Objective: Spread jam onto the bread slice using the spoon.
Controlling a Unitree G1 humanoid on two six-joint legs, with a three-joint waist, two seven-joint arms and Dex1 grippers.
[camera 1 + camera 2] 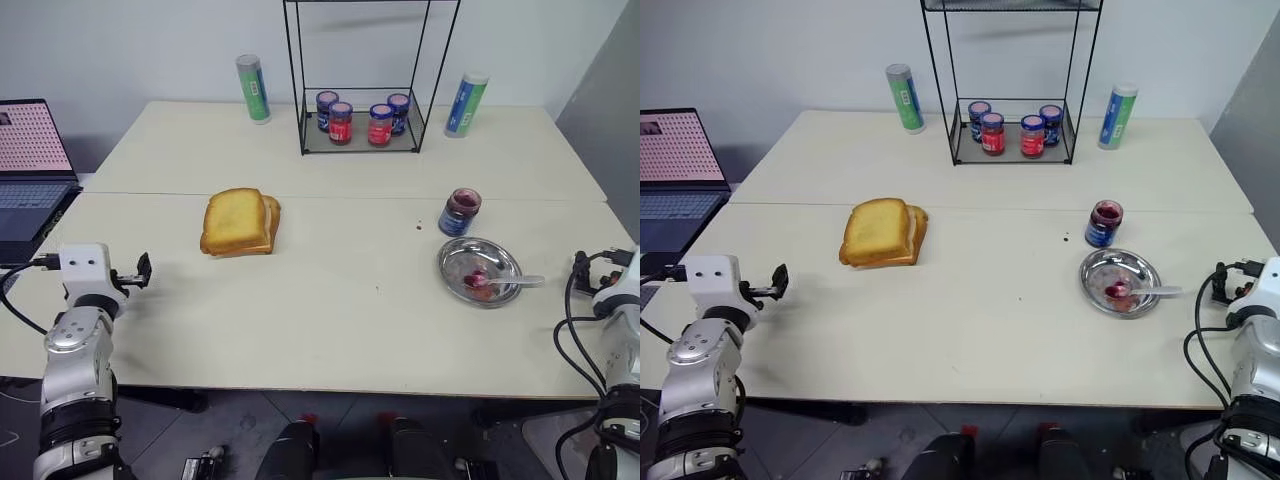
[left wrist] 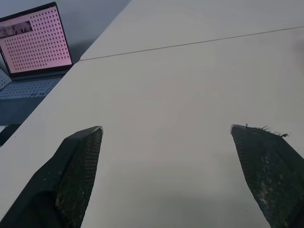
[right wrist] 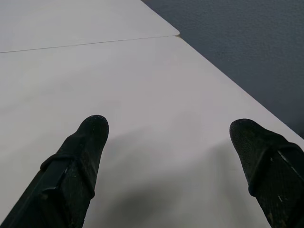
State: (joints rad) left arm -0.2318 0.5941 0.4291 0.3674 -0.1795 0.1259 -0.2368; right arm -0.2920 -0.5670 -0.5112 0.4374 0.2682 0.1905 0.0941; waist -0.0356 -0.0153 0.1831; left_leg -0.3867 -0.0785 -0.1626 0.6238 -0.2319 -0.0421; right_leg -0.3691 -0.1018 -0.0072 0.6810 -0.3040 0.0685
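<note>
Progress: nothing spread yet, as far as the bread shows. The bread slice (image 1: 236, 220) lies near the middle-left of the surface (image 1: 330, 310), its golden-yellow face bare, no red on it. It rests on top of a second slice (image 1: 271, 222), whose edge peeks out on the side toward the dish.

Jam (image 1: 461, 207) sits in its small glass jar with the blue label, lid off, on the right half of the surface, just beyond the round steel dish (image 1: 480, 270). The spoon (image 1: 503, 283) lies in that dish, bowl smeared red, handle over the rim toward the robot's right. A smear of jam marks the dish floor (so the spoon has likely been loaded or at least dipped).

Left gripper (image 2: 166, 137): fingers wide apart, holding nothing, over bare surface near the left edge, well apart from the bread. Right gripper (image 3: 168, 126): fingers likewise spread, empty, over the right edge, near the dish but not touching it.

Left to do, by my reading: take up the spoon, carry jam across to the bread slice, spread it. The whole task proper remains.
</note>
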